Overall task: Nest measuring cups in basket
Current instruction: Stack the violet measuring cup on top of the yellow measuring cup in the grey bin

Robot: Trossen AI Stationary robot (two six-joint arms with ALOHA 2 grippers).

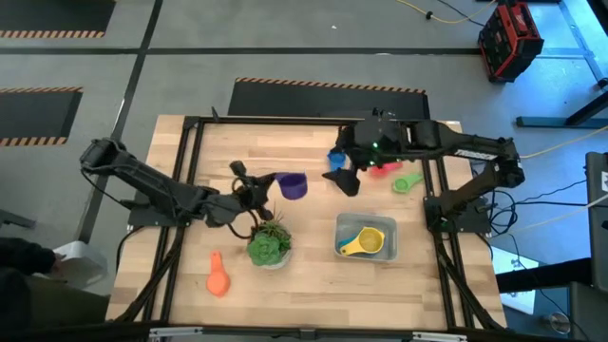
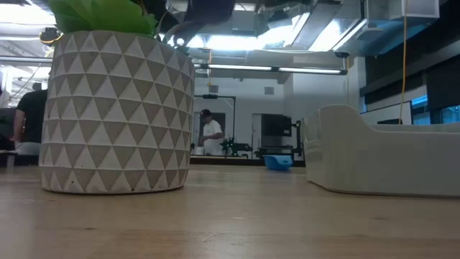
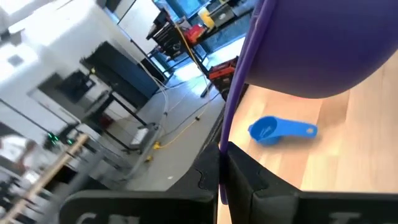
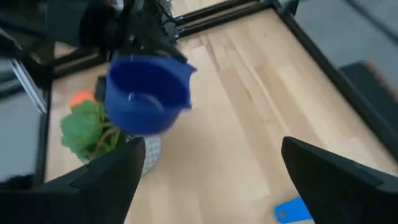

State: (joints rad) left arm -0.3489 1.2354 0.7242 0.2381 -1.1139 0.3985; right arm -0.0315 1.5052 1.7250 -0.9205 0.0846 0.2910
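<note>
I am holding the purple measuring cup in my left pincer, closed on its handle, up over the middle of the wooden surface. The green spiky potted plant is standing just below that pincer in the high view, and the orange measuring cup is lying beyond it, near the surface's front left. The translucent basket is sitting to the right of the plant, well apart from the purple cup, with the yellow measuring cup lying inside it.

My right pincer is hovering with its fingers spread wide and nothing between them, toward the back of the surface. My right arm is crowding the cups there — the blue measuring cup is peeking out beside it, the red measuring cup is mostly covered, and the green measuring cup is lying clear to the right.

In the low view the plant's triangle-patterned pot is filling the left and the basket wall the right — my left pincer is partly showing at the top there. In my left wrist view the purple bowl is blocking the upper right of the scene, with the blue cup showing below it. I am finding no writing I can read.
</note>
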